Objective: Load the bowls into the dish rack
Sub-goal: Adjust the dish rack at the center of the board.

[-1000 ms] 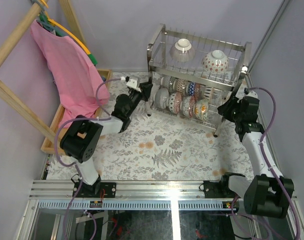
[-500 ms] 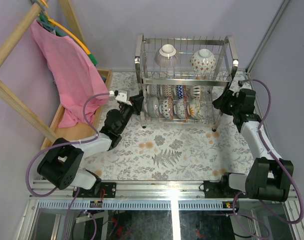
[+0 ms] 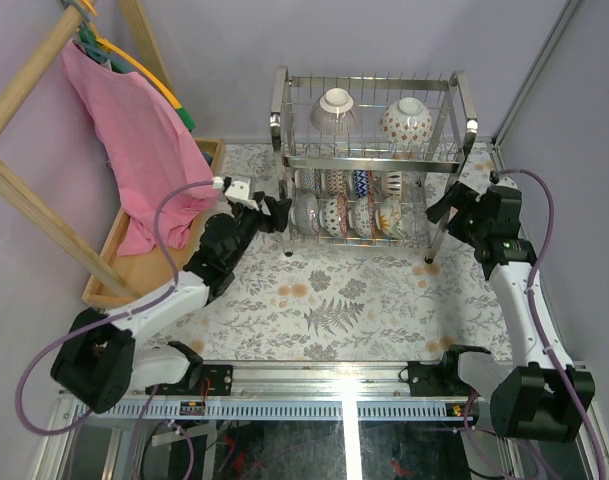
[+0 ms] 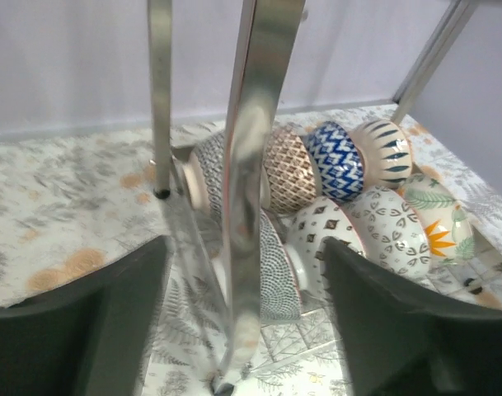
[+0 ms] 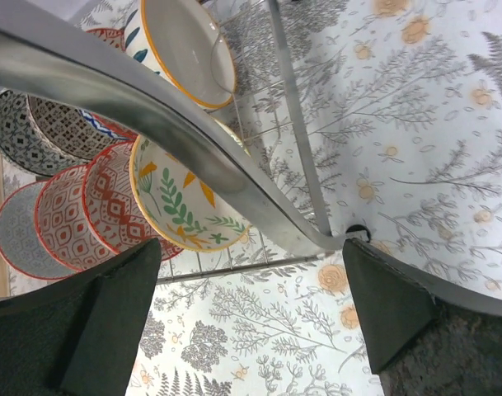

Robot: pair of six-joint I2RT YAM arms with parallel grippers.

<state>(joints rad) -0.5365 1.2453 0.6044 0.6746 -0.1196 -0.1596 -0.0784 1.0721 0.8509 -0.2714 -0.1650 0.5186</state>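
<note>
1. Pulling either arm away sideways looks like the main risk. The black two-finger left gripper [image 3: 272, 212] has its jaws apart around the front post at the eight o'clock corner of the tall chrome wire dish rack [image 3: 374, 157]. The black right gripper [image 3: 442, 207], jaws spread wide, straddles the leg at the four o'clock corner. Neither holds anything.
2. A finger catching on the chrome could drag or tip the rack, which stands at twelve o'clock on the fern-printed tablecloth [image 3: 334, 300].
3. The small patterned ceramic bowls [image 3: 349, 212] stand on edge, packed along the lower tier. Two more rest on the upper tier and would likely roll off first.
4. Only the top view shows those upper two bowls.
5. Only the left wrist view shows clear gaps on both sides of the post [image 4: 249, 148].
6. Only the right wrist view shows the leg [image 5: 304, 165] between the fingers and the bowls' leaf-painted insides.
</note>
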